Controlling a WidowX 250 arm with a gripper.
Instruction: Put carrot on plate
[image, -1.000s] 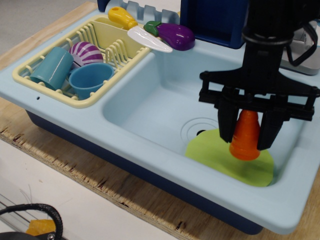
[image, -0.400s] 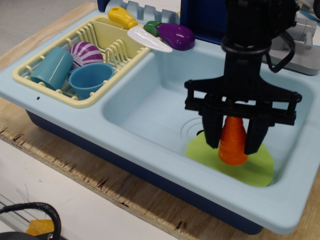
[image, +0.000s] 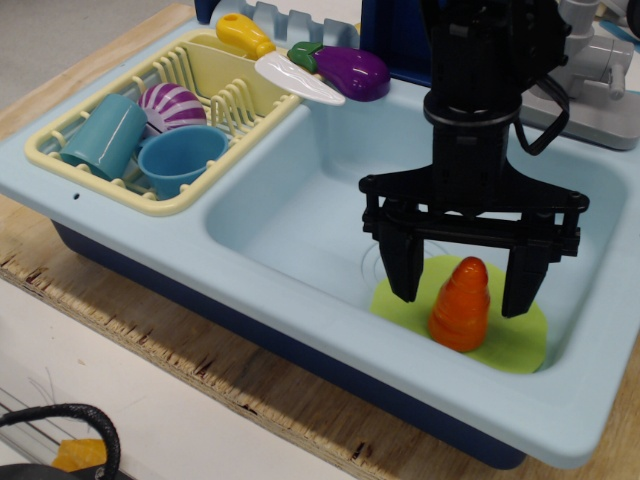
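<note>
The black claw hangs at centre-right of the frame w/ its two fingers spread wide, gripping nothing; the gap btwn them is clearly broader than the carrot. The carrot stands upright btwn the fingers, tip up, w/ daylight on both sides, no contact visible. Its base sits on the green plate, which lies flat on the floor of the light-blue sink, lower right of the basin. Further out, upper centre on the sink rim: a purple eggplant and a knife w/ yellow handle. Upper left: a cream dish rack w/ a teal cup, a blue bowl and a purple-striped piece in it.
</note>
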